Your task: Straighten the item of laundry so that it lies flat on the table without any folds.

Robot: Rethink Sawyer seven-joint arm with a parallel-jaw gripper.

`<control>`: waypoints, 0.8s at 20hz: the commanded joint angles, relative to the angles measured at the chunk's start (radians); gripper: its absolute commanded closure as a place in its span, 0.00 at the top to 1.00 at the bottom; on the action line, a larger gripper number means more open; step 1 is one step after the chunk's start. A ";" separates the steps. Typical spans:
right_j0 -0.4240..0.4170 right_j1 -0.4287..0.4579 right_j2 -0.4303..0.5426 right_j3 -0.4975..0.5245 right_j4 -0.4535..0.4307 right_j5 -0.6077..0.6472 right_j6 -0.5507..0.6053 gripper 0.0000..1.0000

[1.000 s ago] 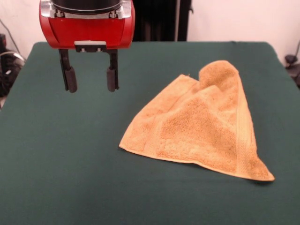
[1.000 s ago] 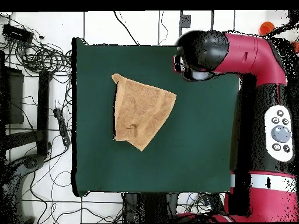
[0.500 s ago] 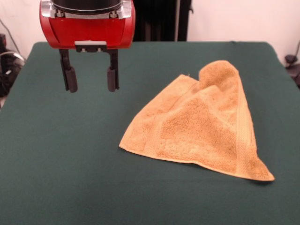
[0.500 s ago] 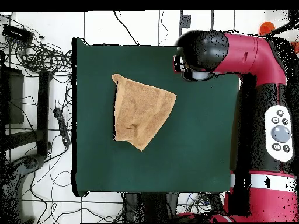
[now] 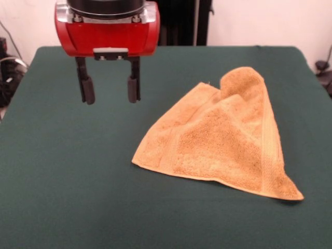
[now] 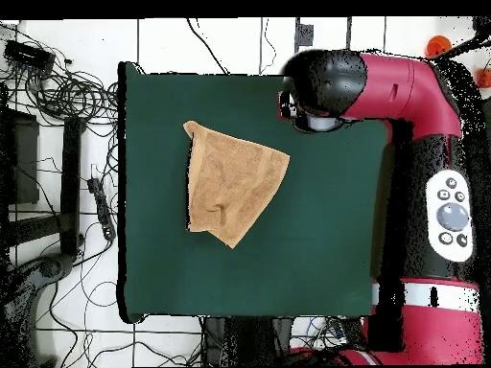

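Clearly, the item of laundry (image 5: 228, 145) is seen crumpled on the table (image 5: 78, 197), and the gripper (image 5: 111, 92) is held above bare cloth.

At the upper left of the front view, the gripper is shown with its fingers (image 5: 88, 91) spread apart and nothing gripped between them. The towel is found right of centre, folded over itself into a rough triangle, with a raised hump at its upper end. From overhead, the towel (image 6: 233, 185) is seen at centre-left of the green table (image 6: 316, 259), the arm (image 6: 384, 86) at upper right.
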 commanded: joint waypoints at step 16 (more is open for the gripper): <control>0.091 0.051 0.023 0.059 0.032 0.019 0.033 1.00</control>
